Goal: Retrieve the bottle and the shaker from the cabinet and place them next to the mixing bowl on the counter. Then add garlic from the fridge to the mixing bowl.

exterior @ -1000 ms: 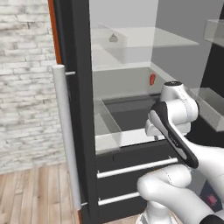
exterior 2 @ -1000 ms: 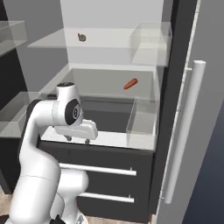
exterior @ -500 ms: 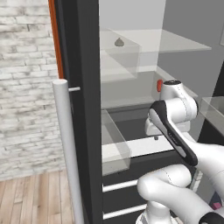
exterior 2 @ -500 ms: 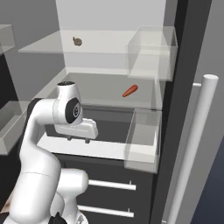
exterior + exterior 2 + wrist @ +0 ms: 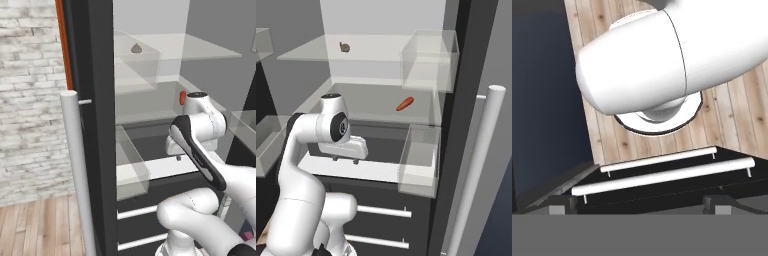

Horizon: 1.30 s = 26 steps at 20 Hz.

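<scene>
We observe flat, even rendered lighting with no visible lamp and sharp focus throughout. Inside the fridge (image 5: 95, 125) the back wall reads pale grey, the lower cavity dark. Its handle (image 5: 476, 165) shows soft shading, no glare.

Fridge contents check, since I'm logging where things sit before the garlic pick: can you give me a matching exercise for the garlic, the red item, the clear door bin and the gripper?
Things:
1. garlic
2. red item
3. clear door bin
4. gripper

Places:
A. middle shelf, toward the back
B. low in front of the fridge, pointing down
C. top glass shelf
D. inside of the open door

Pairs: 1-C, 2-A, 3-D, 4-B
</scene>
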Tool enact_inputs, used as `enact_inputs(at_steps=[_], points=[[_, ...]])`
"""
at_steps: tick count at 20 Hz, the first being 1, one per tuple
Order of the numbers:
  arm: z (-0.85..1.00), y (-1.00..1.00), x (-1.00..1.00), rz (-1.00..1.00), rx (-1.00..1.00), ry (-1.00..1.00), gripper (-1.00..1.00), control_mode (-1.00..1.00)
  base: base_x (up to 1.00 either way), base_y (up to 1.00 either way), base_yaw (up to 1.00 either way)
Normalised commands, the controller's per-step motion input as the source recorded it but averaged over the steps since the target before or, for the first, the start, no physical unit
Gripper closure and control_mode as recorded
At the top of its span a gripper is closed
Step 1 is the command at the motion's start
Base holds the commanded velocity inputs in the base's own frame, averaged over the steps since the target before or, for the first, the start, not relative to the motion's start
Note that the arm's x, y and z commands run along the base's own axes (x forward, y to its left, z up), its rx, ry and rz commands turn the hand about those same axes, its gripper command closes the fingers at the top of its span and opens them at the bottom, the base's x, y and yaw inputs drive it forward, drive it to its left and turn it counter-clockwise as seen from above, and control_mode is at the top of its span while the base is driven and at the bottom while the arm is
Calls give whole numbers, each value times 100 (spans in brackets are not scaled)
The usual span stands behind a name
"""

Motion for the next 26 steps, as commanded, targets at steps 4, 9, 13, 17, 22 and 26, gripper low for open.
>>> enact_inputs(at_steps=[4,9,13,17,22,26], points=[[18,0,0,20,0,-30,-100,-100,0,0,0],[44,-5,13,29,0,-24,-100,-100,0,0,0],[46,0,11,30,-1,-16,-100,-100,0,0,0],[69,0,2,19,0,-30,-100,-100,0,0,0],[63,12,0,3,0,-38,-100,-100,0,0,0],[45,14,0,-2,-2,-32,-100,-100,0,0,0]])
